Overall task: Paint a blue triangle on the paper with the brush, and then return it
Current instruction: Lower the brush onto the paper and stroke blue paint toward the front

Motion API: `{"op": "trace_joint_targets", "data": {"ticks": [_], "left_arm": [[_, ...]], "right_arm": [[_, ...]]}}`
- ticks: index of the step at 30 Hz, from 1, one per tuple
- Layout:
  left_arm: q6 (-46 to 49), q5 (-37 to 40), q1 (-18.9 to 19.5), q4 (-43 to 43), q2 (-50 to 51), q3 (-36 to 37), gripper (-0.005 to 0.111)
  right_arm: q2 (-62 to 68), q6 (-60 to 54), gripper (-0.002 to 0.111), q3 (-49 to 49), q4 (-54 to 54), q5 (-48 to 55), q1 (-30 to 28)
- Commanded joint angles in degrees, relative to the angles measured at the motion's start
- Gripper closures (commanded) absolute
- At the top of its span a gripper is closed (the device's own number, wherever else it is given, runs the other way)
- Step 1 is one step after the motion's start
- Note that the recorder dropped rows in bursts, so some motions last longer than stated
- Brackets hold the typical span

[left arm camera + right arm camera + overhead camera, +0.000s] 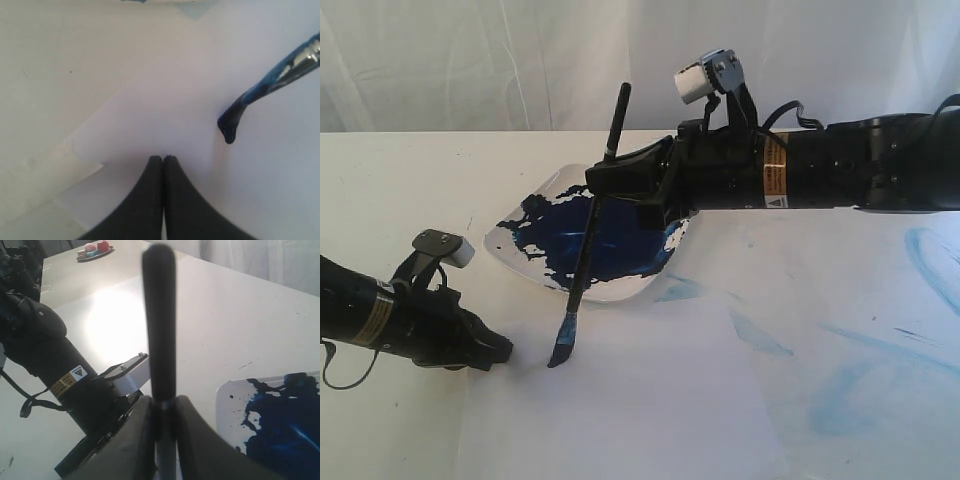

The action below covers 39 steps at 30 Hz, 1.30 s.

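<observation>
Pictured: brush (582, 260), tilted a little off upright and clamped by its black handle in the right jaws, blue-loaded tip (235, 117) down at the paper (650, 410), just in front of the white dish (610, 293). Contact with the sheet hard to confirm, though the tip looks bent over at its end from the left wrist. No blue triangle on the sheet yet, only bare white under the tip. Behind, a dark pool of paint (610, 240) spread across the dish. To the left, the left jaws pressed together on nothing, low over the sheet's edge, near the tip but apart from it. Off to the right, pale blue smears (840, 400) on the desk (380, 200).

Judged to be the opening stroke. To do it well: lower only enough to flex the bristles, then drag slowly in a straight line at a constant handle angle. Ease off pressure at each corner before turning. Close the outline on its starting point. Stay clear of the left arm (390, 320) and the sheet's edge. Reload from the pool at the first sign of thin, streaky colour.
</observation>
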Motion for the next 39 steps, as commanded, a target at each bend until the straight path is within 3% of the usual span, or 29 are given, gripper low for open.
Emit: {"op": "trace_joint_targets", "data": {"ticks": [1, 39], "left_arm": [[0.0, 0.7, -0.2, 1.0, 0.6, 0.2, 0.107], [0.0, 0.7, -0.2, 1.0, 0.6, 0.2, 0.107]], "right_arm": [[0.0, -0.3, 0.108, 0.1, 0.5, 0.4, -0.2], [-8.1, 7.9, 0.108, 0.1, -12.0, 16.4, -0.2]]}}
